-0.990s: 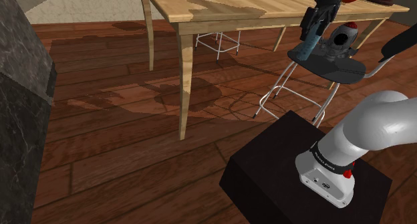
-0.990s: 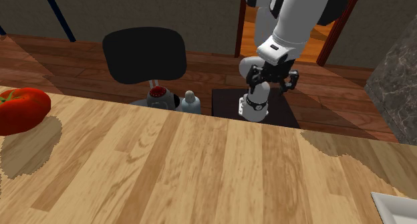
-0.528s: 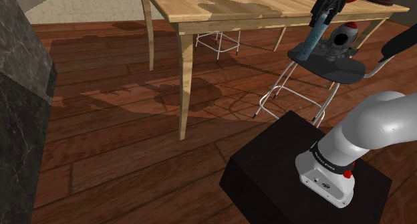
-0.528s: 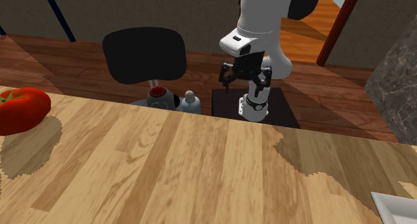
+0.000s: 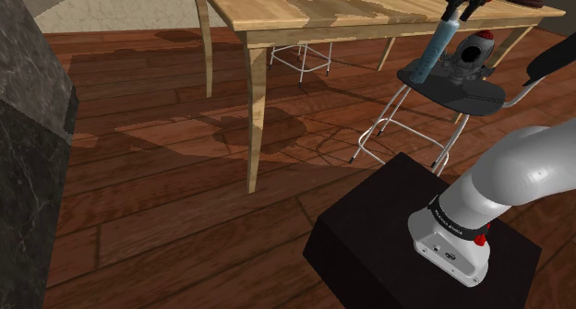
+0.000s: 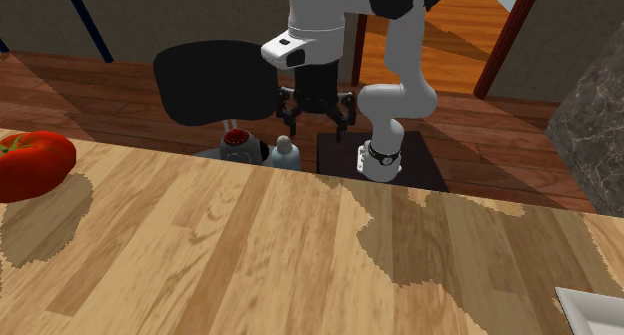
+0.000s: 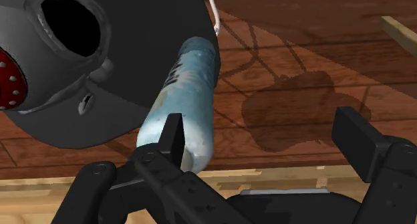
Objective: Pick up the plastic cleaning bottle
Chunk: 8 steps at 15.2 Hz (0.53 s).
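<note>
Hovering over the black chair seat (image 5: 473, 95): end effector (image 6: 315, 118) on the white arm, fingers spread wide, clasping nothing. Pale blue cleaning bottle (image 5: 434, 53) stands on that seat, just beside a grey vessel with a red cap (image 5: 473, 51). In the wrist view the bottle's near end shows close by one finger (image 7: 172, 132). Wooden table (image 6: 250, 253) alongside, with a red tomato (image 6: 35, 163) on it.

Black chair seat (image 5: 464, 92) carries pale blue bottle (image 5: 434, 51), grey hollow object (image 5: 472, 54) with red dotted face just beside it. Chair stands on dark wood floor (image 5: 166, 169).
</note>
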{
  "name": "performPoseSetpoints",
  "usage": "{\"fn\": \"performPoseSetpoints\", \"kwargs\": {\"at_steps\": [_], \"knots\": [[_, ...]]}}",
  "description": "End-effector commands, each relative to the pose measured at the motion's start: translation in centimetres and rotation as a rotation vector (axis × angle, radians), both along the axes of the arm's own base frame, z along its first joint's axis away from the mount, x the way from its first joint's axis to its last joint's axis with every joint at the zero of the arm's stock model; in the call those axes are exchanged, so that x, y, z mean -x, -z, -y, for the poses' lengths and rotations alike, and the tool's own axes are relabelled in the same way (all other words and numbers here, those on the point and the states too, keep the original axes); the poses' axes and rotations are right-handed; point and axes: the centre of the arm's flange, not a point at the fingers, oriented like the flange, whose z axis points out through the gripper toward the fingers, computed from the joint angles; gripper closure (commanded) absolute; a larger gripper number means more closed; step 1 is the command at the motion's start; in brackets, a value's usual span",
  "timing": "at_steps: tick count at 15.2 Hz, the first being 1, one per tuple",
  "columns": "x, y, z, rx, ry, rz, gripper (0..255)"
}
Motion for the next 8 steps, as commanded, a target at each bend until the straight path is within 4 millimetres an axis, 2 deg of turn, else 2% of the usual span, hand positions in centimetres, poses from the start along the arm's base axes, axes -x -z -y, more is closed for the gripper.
{"fn": "performPoseSetpoints", "kwargs": {"at_steps": [1,3,4,8], "knots": [[0.2,-0.6,2.9,-0.008,0.01,0.024,0],[0.3,-1.1,5.6,-0.018,0.02,0.048,0],[0.3,-1.1,6.1,-0.019,0.022,0.051,0],[0.3,1.0,6.1,-0.019,0.022,0.051,0]]}}
